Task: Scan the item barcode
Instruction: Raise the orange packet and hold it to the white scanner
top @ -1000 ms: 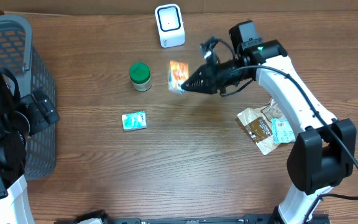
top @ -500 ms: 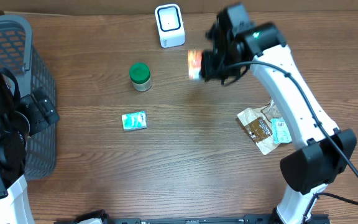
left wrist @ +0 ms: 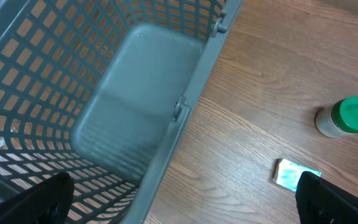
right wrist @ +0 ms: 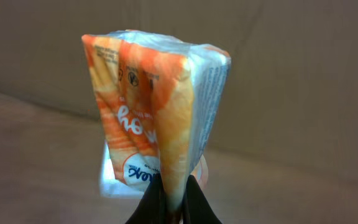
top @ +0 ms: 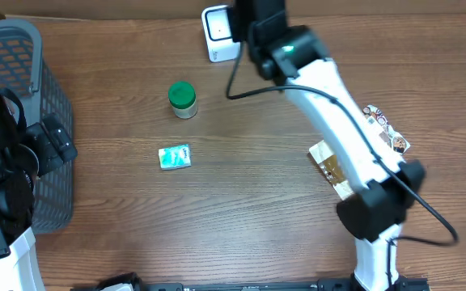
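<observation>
The right hand (right wrist: 173, 208) is pinching the bottom edge of the orange packet (right wrist: 157, 112), fingers pressed together on it. It is holding the packet upright before the white scanner (top: 217, 32) at the far edge of the counter (top: 241, 202). The left hand (left wrist: 182, 202) is hanging spread wide over the grey basket (left wrist: 135, 93) at the left.

A grey basket (top: 24, 61) stands at the left edge of the table (top: 217, 218). A green-lidded jar (top: 182, 99) stands near a teal packet (top: 174, 157). A brown pouch (top: 328, 166) lies well apart.
</observation>
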Controlling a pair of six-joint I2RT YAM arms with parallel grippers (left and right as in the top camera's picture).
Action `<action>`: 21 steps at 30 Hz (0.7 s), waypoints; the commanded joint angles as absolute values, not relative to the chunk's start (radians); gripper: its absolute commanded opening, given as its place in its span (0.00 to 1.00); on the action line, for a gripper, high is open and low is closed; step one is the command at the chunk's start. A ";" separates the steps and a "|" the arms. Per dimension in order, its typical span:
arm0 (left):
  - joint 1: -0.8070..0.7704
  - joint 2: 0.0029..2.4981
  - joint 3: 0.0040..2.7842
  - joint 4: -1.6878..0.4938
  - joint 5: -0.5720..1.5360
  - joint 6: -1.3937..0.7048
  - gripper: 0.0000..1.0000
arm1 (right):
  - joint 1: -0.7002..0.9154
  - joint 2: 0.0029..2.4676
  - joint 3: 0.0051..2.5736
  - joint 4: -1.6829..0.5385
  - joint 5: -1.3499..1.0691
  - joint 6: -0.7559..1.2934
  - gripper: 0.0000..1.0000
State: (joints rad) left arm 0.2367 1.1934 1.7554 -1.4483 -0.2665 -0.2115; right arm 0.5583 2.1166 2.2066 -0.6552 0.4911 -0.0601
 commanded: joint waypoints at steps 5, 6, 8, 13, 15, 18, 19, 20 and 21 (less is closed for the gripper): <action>0.242 1.185 1.776 -1.447 -0.276 -0.233 1.00 | 0.560 2.330 2.217 -0.385 0.672 -0.516 0.04; 0.242 1.185 1.775 -1.447 -0.276 -0.233 1.00 | 0.560 2.354 2.217 -0.349 0.672 -0.546 0.04; 0.242 1.185 1.775 -1.447 -0.276 -0.232 1.00 | 0.560 2.397 2.217 -0.281 0.672 -0.588 0.04; 0.242 1.185 1.776 -1.447 -0.276 -0.232 1.00 | 0.560 2.493 2.216 -0.146 0.652 -0.686 0.04; 0.242 1.185 1.776 -1.447 -0.276 -0.233 1.00 | 0.560 2.534 2.215 -0.090 0.649 -0.745 0.04; 0.242 1.185 1.775 -1.447 -0.276 -0.233 1.00 | 0.559 2.575 2.215 -0.054 0.650 -0.825 0.04; 0.242 1.185 1.776 -1.447 -0.276 -0.233 1.00 | 0.559 2.588 2.215 -0.048 0.650 -0.859 0.04; 0.242 1.185 1.775 -1.447 -0.276 -0.233 1.00 | 0.559 2.597 2.215 -0.047 0.650 -0.886 0.04; 0.242 1.185 1.776 -1.448 -0.276 -0.233 1.00 | 0.559 2.603 2.215 -0.051 0.650 -0.904 0.04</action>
